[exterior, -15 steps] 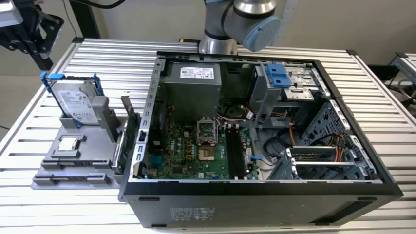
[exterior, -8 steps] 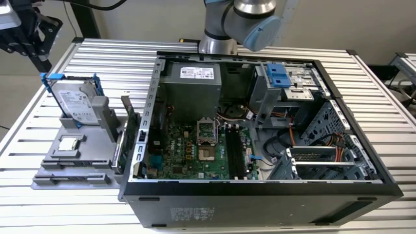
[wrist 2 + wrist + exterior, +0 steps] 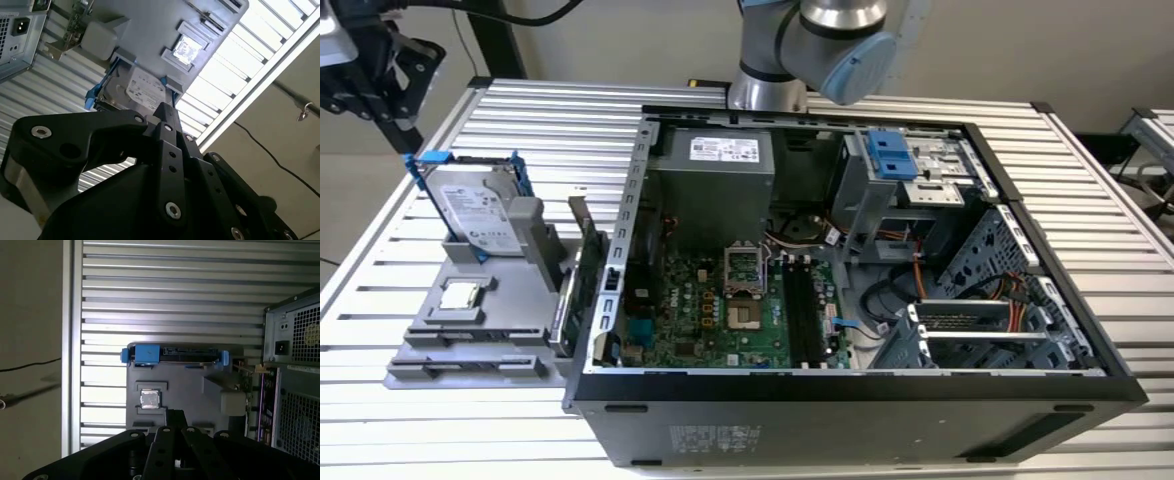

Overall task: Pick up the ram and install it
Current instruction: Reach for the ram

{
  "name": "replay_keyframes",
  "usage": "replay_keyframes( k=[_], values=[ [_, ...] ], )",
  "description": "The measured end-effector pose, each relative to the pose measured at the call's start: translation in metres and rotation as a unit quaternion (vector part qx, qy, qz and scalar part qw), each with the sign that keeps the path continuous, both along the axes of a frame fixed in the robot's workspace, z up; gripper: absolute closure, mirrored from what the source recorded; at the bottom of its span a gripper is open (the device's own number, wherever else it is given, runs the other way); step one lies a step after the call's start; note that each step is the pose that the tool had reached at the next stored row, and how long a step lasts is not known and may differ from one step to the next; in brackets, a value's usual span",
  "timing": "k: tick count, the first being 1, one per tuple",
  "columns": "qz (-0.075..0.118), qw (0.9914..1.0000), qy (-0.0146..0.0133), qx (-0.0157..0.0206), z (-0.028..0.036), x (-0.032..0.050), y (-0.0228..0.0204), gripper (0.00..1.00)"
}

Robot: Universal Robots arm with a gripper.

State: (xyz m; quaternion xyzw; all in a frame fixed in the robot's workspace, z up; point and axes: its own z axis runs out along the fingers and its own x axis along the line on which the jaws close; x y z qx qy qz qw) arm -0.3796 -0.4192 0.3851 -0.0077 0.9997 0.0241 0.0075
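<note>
Tool (image 3: 400, 125) — upper part cut off at the exterior view's edge

Ribbed silvery metal table (image 3: 520, 110), bright, catching glare. Smooth matt grey plastic holder (image 3: 460, 362). Silver hard drive (image 3: 451, 185): shiny metal, white paper label (image 3: 480, 218), blue plastic frame (image 3: 434, 158). Black computer case (image 3: 854, 400), matt painted metal. Up close, matt black gripper (image 3: 167, 107).

No txt legible; drive label (image 3: 478, 215) unreadable.

exterior view: high, looking down on open case (image 3: 854, 420) | both wrist views: above gray fixture (image 3: 454, 355) (image 3: 145, 25) (image 3: 185, 385), shared by all
</note>
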Motion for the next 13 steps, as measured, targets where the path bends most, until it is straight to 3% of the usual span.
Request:
replay_keyframes(
  k=[13],
  values=[
    [0.000, 1.00000, 0.0012, 0.0000, -0.0012, 0.0000, -0.0114, 1.00]
  ],
)
